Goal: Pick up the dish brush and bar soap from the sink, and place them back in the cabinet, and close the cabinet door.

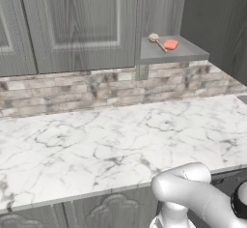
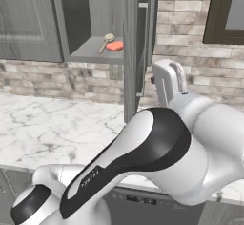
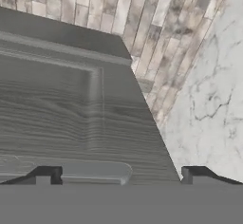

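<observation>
fingers [image 3: 47, 174] spread wide, empty, right by the cabinet door [image 3: 71, 114].

Dish brush [image 1: 157, 41]: one, on the cabinet shelf [image 1: 185, 53];
Bar soap [image 1: 170, 44]: one, just beside the brush;
Open cabinet door [image 2: 131, 52]: one;
Closed wall cabinet doors [image 1: 79, 24]: two;
Marble counter [image 1: 96, 145]: one
</observation>
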Controlling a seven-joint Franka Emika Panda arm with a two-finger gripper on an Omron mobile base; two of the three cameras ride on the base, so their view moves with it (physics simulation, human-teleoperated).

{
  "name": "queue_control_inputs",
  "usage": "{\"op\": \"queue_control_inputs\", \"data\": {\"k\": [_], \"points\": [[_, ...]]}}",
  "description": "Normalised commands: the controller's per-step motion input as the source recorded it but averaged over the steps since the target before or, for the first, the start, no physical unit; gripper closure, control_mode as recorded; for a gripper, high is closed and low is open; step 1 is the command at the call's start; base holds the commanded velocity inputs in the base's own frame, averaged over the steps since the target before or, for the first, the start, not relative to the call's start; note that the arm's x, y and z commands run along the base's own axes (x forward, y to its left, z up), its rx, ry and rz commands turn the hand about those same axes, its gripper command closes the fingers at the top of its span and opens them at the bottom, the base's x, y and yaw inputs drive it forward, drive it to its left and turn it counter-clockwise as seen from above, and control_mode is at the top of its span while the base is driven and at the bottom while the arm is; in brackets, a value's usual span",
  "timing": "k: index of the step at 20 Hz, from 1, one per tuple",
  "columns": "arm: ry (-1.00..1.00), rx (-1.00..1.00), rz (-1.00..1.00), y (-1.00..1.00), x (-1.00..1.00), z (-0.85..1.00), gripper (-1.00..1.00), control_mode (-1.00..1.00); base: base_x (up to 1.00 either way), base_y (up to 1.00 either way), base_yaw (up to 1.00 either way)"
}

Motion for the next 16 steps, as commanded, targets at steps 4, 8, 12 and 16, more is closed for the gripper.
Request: {"op": "queue_control_inputs", "data": {"k": [4, 8, 12, 16], "points": [[0.00, 0.20, 0.10, -0.27, 0.41, 0.00, -1.00, -1.00, 0.00, 0.00, 0.00], [0.02, 0.18, 0.09, -0.18, 0.27, 0.00, -1.00, -1.00, 0.00, 0.00, 0.00], [0.03, 0.10, 0.06, 0.00, 0.21, 0.00, -1.00, -1.00, 0.00, 0.00, 0.00], [0.02, 0.06, 0.04, 0.05, 0.22, 0.00, -1.00, -1.00, 0.00, 0.00, 0.00]]}}
